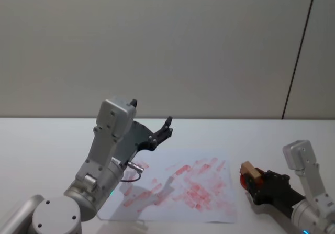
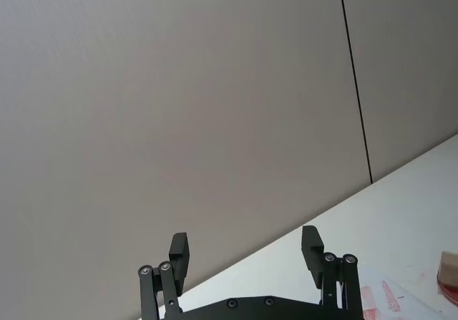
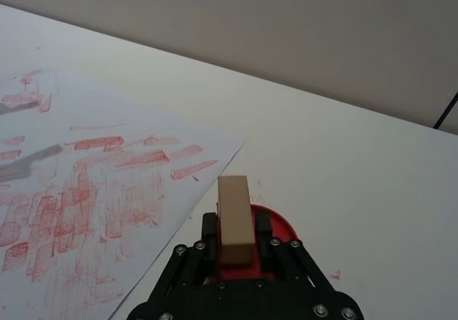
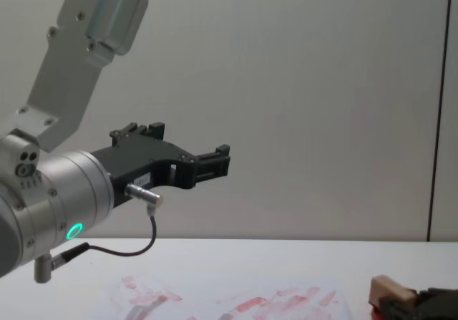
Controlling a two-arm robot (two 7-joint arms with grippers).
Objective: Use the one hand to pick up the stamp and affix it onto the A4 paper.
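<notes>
The stamp (image 3: 233, 198), a light tan wooden block, stands upright between the fingers of my right gripper (image 3: 236, 228), which is opening. It sits on or just above the round red ink pad (image 3: 280, 228), right of the A4 paper (image 3: 86, 191). In the head view the stamp (image 1: 249, 170) and right gripper (image 1: 256, 184) are beside the paper's (image 1: 183, 187) right edge. The sheet is smeared with red marks. My left gripper (image 1: 166, 126) hangs open in the air above the paper's far side, holding nothing; both of its fingers (image 2: 313, 247) point toward the wall.
The white table (image 1: 42, 140) stretches left and behind the paper up to a plain grey wall (image 1: 167, 45). My left arm's silver body (image 4: 50, 191) with its green light rises high on the left side.
</notes>
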